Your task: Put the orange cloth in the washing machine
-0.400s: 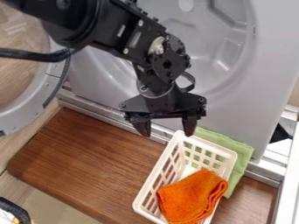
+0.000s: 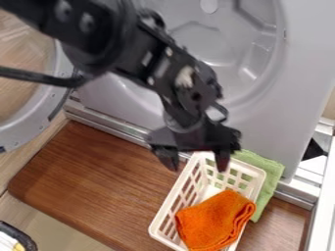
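- My black two-finger gripper (image 2: pixel 198 168) hangs over the upper end of the basket in the view, its two fingers spread well apart with nothing between them.
- Nearest to me is the white plastic basket (image 2: pixel 163 210), a slatted rectangular one, its upper rim just beside my fingertips in the view and its length slanting down and to the left from there.
- Behind the basket, on the right of my gripper, I see a light green cloth (image 2: pixel 272 169), partly hidden by the basket and seen through its slats.
- The bright orange cloth (image 2: pixel 216 220) lies folded in the basket, at the end away from my gripper, below it in the view and apart from my fingers. It is outside the machine.
- Under the basket and off to the left of my gripper spreads a brown wood-grained board (image 2: pixel 105 181).
- Above and behind my gripper in the view stands the grey washing machine (image 2: pixel 268 127), its wide round opening facing me, partly covered by my arm (image 2: pixel 140 51).
- Farther off, to the upper left of my gripper, the round door with a grey rim (image 2: pixel 56 95) stands swung open, a black cable (image 2: pixel 33 77) crossing in front of it.
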Robot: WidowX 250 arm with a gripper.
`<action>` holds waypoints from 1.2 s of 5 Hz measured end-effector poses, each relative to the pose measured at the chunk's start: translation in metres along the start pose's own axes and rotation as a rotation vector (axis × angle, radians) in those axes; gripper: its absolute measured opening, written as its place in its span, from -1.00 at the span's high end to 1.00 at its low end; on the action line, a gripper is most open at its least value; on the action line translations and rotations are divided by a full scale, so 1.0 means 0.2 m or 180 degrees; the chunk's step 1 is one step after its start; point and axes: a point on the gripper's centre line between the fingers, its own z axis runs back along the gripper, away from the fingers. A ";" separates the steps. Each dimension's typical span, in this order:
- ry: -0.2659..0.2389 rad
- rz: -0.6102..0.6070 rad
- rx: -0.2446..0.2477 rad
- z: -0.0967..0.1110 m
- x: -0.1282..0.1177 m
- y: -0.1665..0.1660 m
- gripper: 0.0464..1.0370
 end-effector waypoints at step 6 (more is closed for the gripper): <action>0.0163 -0.0333 -0.0257 -0.22 -0.20 -0.20 0.38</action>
